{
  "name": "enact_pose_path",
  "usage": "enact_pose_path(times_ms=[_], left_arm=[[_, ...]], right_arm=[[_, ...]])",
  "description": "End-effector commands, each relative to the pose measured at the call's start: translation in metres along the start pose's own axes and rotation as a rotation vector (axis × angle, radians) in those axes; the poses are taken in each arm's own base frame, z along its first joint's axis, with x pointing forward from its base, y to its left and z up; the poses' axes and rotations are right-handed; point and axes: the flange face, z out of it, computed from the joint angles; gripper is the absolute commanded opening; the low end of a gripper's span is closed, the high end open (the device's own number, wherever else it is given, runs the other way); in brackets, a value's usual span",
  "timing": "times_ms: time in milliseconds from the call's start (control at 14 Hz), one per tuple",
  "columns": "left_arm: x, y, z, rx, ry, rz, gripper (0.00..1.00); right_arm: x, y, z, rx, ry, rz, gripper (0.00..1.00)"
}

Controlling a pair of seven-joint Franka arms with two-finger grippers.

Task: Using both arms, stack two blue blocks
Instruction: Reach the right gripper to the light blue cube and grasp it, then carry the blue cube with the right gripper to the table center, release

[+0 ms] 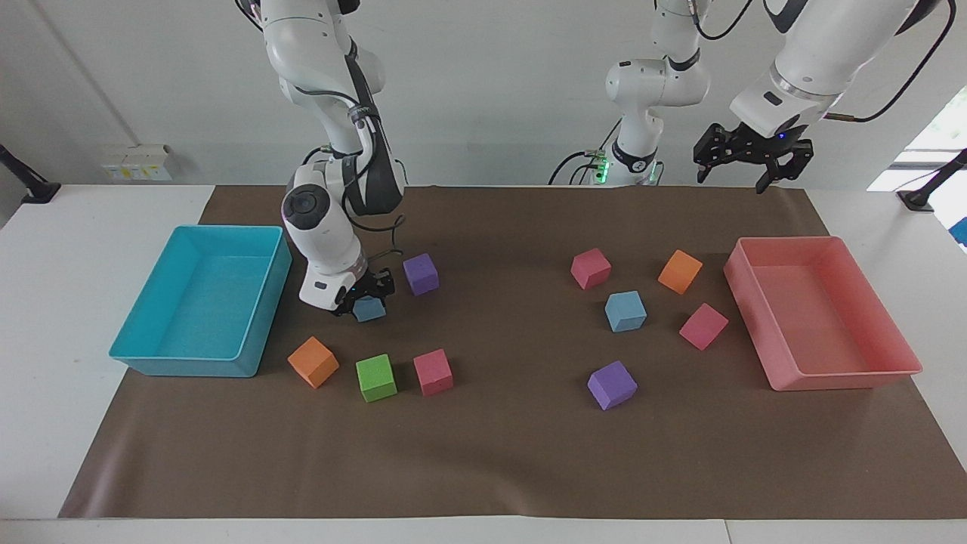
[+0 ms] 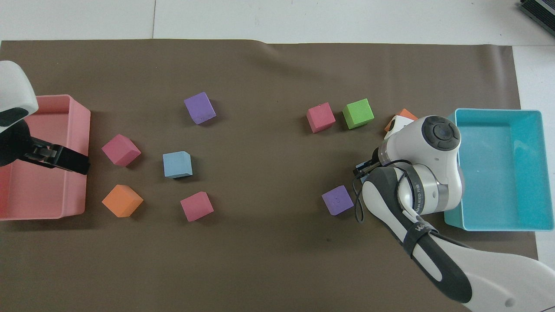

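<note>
One blue block (image 1: 369, 308) sits between the fingers of my right gripper (image 1: 366, 301), low at the brown mat, beside a purple cube (image 1: 421, 273). In the overhead view the right arm's wrist covers nearly all of this block, and only the right gripper's black tip (image 2: 362, 169) shows. The other blue block (image 1: 625, 311) lies free on the mat toward the left arm's end and also shows in the overhead view (image 2: 177, 164). My left gripper (image 1: 730, 181) hangs open and empty high over the mat's edge, by the pink tray (image 1: 838, 381), and waits.
A turquoise tray (image 1: 177, 369) stands beside the right arm. An orange cube (image 1: 312, 362), a green cube (image 1: 375, 377) and a pink cube (image 1: 433, 372) lie close to the held block. Pink cubes (image 1: 590, 268), an orange cube (image 1: 680, 271) and a purple cube (image 1: 612, 384) surround the free blue block.
</note>
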Motion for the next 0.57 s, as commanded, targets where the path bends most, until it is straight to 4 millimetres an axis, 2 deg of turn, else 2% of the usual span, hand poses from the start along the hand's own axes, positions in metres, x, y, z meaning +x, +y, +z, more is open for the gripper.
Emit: enact_pose_path(times_ms=[0, 214, 500], left_arm=[[-0.008, 0.001, 0.000, -0.007, -0.001, 0.004, 1.00], [-0.008, 0.002, 0.000, -0.009, 0.000, 0.003, 1.00], [-0.008, 0.002, 0.000, -0.009, 0.000, 0.005, 1.00]], right_arm=[[0.003, 0.001, -0.023, 0.019, 0.015, 0.079, 0.00], [0.015, -0.015, -0.035, 0.005, 0.030, 0.185, 0.00], [0.032, -0.069, -0.044, 0.002, 0.061, 0.238, 0.00]])
